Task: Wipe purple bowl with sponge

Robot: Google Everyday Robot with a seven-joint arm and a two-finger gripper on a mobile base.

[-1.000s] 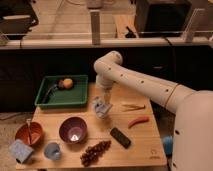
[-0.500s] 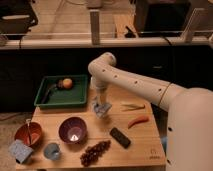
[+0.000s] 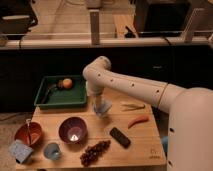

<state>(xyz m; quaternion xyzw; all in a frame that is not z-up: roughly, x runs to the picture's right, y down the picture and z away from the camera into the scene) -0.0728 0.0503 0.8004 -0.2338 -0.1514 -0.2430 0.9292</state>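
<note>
Sponge (image 3: 21,150) sits at the near left corner of the worktop (image 3: 145,145), left of the purple bowl (image 3: 73,129). I judge it light and soft; I would pinch its long sides. Hand (image 3: 102,107) hangs over mid-worktop, well apart from it; I cannot tell whether it is spread or pressed together.

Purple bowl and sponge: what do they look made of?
Purple bowl: likely glazed ceramic or hard plastic; smooth, with a bright glint inside. Sponge: probably foam; a matte blue-grey block with no shine. The gripper hangs above the table beside the green tray, apart from both.
</note>
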